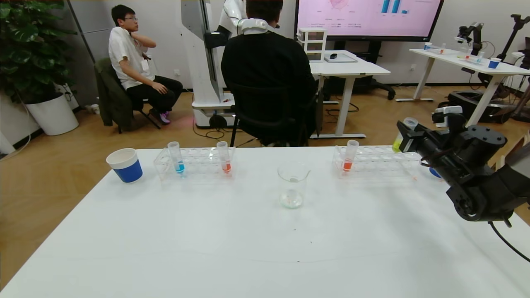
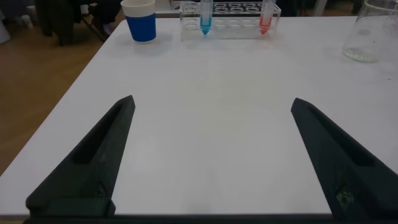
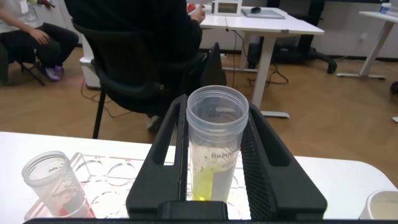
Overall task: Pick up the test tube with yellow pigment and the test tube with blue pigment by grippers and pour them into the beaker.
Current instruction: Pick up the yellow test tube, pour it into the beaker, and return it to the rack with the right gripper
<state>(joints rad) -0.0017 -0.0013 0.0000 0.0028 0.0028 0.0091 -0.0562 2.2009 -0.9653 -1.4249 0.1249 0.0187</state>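
My right gripper (image 1: 407, 136) is shut on the test tube with yellow pigment (image 1: 403, 133) and holds it upright, lifted above the right end of the right rack (image 1: 374, 162). In the right wrist view the tube (image 3: 214, 155) stands between the black fingers (image 3: 158, 155), with yellow liquid at its bottom. The test tube with blue pigment (image 1: 177, 159) stands in the left rack (image 1: 198, 164) and also shows in the left wrist view (image 2: 205, 17). The beaker (image 1: 293, 184) stands mid-table between the racks. My left gripper (image 2: 211, 102) is open and empty over bare table near the front left.
Orange-red tubes stand in the left rack (image 1: 224, 158) and the right rack (image 1: 349, 157). A blue-and-white paper cup (image 1: 125, 165) sits at the far left, and another (image 1: 433, 172) is partly hidden behind my right arm. People and desks are beyond the table's far edge.
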